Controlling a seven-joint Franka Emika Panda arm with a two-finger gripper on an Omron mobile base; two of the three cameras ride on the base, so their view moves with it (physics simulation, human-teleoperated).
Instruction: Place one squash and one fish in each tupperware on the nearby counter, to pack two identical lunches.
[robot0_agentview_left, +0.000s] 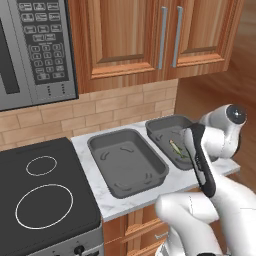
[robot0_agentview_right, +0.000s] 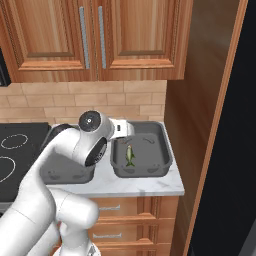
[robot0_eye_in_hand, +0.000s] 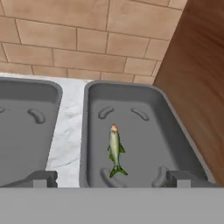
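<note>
Greenish-yellow fish (robot0_eye_in_hand: 115, 150) flat inside right tupperware (robot0_eye_in_hand: 179, 127)

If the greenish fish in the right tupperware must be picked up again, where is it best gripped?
Probably across its thicker mid-body, from straight above. The fish lies flat on the tupperware floor, away from the walls, so the end effector fingers should straddle its narrow width.

A white marble counter (robot0_agentview_left: 116, 204) runs between the black cooktop (robot0_agentview_left: 42, 200) at the left of the left base view and a wooden side panel at the right. Two dark grey tupperware trays rest on it side by side, left tray (robot0_agentview_left: 127, 161) and right tray (robot0_agentview_right: 142, 149), a strip of bare marble between them.
</note>
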